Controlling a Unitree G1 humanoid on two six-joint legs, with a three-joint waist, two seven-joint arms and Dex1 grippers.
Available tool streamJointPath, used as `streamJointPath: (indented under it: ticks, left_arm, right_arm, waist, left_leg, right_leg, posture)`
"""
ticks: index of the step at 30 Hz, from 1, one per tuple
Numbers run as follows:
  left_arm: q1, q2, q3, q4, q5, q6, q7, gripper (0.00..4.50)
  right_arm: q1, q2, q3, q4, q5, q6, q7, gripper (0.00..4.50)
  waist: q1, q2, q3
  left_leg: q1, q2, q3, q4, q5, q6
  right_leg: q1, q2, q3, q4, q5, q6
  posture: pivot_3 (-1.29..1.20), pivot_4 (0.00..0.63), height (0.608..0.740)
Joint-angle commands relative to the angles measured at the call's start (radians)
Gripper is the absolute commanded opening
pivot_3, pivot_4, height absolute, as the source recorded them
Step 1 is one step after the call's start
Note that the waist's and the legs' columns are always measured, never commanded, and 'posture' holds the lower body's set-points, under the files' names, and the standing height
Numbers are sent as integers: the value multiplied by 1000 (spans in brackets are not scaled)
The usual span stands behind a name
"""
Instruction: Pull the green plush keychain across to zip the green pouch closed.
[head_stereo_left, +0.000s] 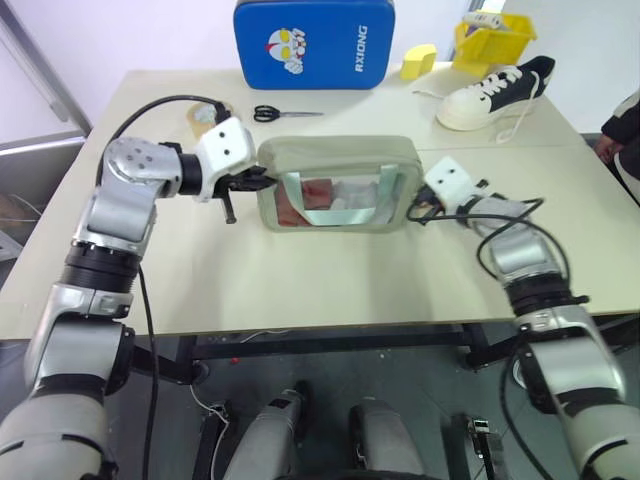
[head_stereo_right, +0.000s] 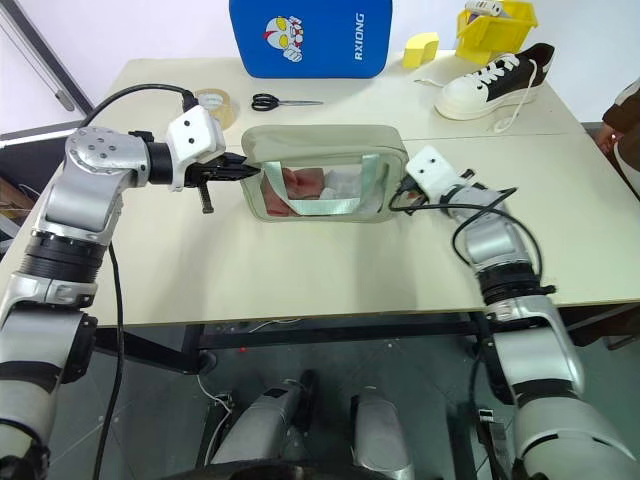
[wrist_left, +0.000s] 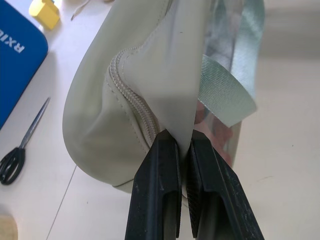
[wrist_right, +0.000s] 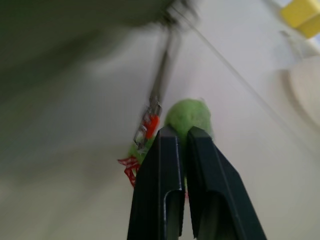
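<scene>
While the left gripper (wrist_left: 182, 142) pinches the green pouch (head_stereo_left: 340, 160) at nine o'clock, the right gripper (wrist_right: 181, 134) clamps the green plush keychain (wrist_right: 190, 116) at three.

White lettering "RXIONG" running vertically on the blue cartoon-printed case (head_stereo_left: 314, 43); no other readable text

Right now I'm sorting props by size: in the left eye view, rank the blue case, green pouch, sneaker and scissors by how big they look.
1. Blue case and green pouch: close, and the pouch sits nearer, so unsure
2. Sneaker
3. Scissors
</scene>
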Motion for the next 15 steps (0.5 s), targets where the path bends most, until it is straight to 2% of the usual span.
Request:
streamJointPath:
  ticks: [1, 4, 9, 11, 13, 14, 15]
  left_arm:
    - [4, 20, 25, -37, -8, 10, 3, 0]
    - [11, 25, 27, -48, -10, 15, 5, 0]
    - [19, 26, 27, -49, -9, 11, 12, 0]
    - [12, 18, 34, -34, -9, 8, 28, 0]
    - [-3, 11, 44, -10, -12, 1, 45, 759]
    - [-8, 11, 47, 1, -14, -1, 48, 1039]
    - [-16, 13, 52, 15, -22, -1, 40, 1547]
  right_arm:
    - [14, 41, 5, 4, 23, 26, 32, 96]
    - [12, 37, -2, 2, 32, 32, 64, 96]
    - [-41, -11, -64, -43, 83, 54, 113, 96]
    - [-62, -47, -85, -91, 114, 83, 163, 717]
    - [-75, -95, -87, -140, 129, 99, 218, 1508]
    - [-78, -114, -85, -160, 132, 105, 237, 2018]
    - [-85, -144, -83, -183, 139, 111, 269, 2584]
  waist:
    - [-1, 0, 0]
    - [-4, 0, 0]
    - [-3, 0, 0]
    - [-2, 0, 0]
    - [0, 0, 0]
    - [0, 0, 0]
    - [0, 0, 0]
  left_leg:
    - [3, 0, 0, 0, 0, 0]
    - [12, 0, 0, -4, -2, 1]
    - [12, 0, 0, -4, -5, 2]
    - [12, 0, 0, -4, -5, 2]
    - [12, 0, 0, -4, -5, 2]
    - [11, 0, 0, -4, -5, 2]
    - [11, 0, 0, -4, -5, 2]
  right_leg:
    - [0, 0, 0, -1, 0, 0]
    - [9, -1, 0, -2, 0, 0]
    - [8, -1, 0, -2, 0, 0]
    - [8, -1, 0, -2, 0, 0]
    - [8, -1, 0, -2, 0, 0]
    - [7, -1, 0, -2, 0, 0]
    - [7, -1, 0, -2, 0, 0]
  posture:
    - [0, 150, 740]
    - [0, 150, 740]
    - [0, 150, 740]
    - [0, 150, 740]
    - [0, 150, 740]
    - [0, 150, 740]
    - [0, 150, 740]
